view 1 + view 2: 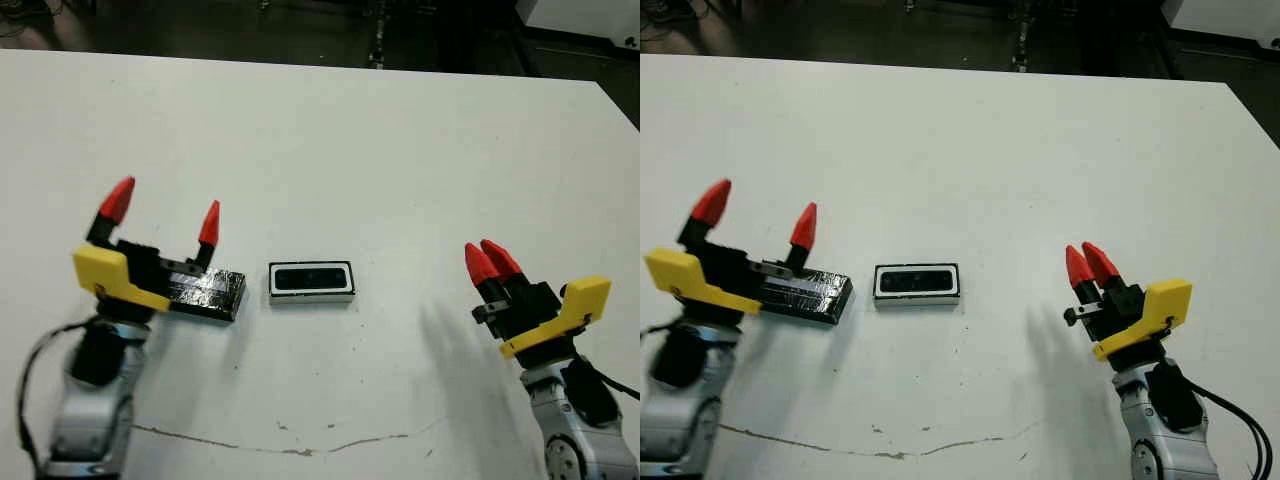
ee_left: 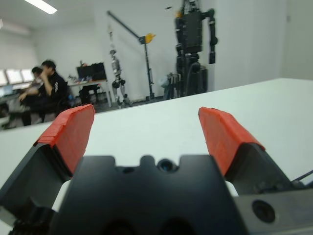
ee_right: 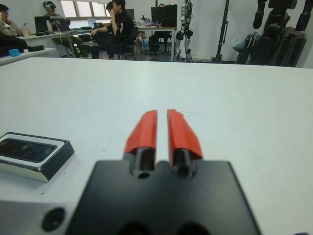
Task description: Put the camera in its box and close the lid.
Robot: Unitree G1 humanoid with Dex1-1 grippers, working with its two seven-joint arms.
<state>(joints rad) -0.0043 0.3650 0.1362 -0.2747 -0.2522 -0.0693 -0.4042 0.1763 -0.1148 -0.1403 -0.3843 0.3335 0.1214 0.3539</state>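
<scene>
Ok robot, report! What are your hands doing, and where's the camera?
Left gripper open, over lid. Right gripper shut, empty. Camera in box, lid off. Nothing between.

1. White table (image 1: 330, 140) is showing a thin dark crack line (image 1: 300, 448) near its front edge.
2. People (image 3: 115, 29) are sitting at desks beyond the table.
3. Humanoid robot (image 2: 194, 44) is standing by the far wall.

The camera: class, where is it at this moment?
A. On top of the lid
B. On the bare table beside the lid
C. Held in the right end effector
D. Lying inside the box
D: the camera lies within the white rim of the box, with the lid off to the side.
</scene>
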